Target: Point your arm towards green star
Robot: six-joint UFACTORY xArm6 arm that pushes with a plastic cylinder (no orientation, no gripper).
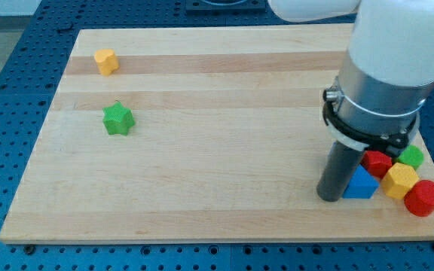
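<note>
Camera view is filled mostly by a pale wooden board (217, 150) laid on a blue perforated table (6, 75). Next in size, the white and grey arm (390, 60) is seen at the view's right, ending in a straight dark rod; no gripper is fitted, so nothing can be opened, closed or held. My tip (328, 197) is set down on the board near the view's bottom right, touching or just beside the blue triangular block (362, 185). Clustered beside that are a red block (376, 162), a yellow block (399, 181), a red cylinder (425, 198) and a small green block (411, 156). The green star (117, 119) is found well apart at the view's left, bright green, with short blunt points, lying flat. A yellow-orange block (106, 61) is seen above it. No writing or brand can be read.
</note>
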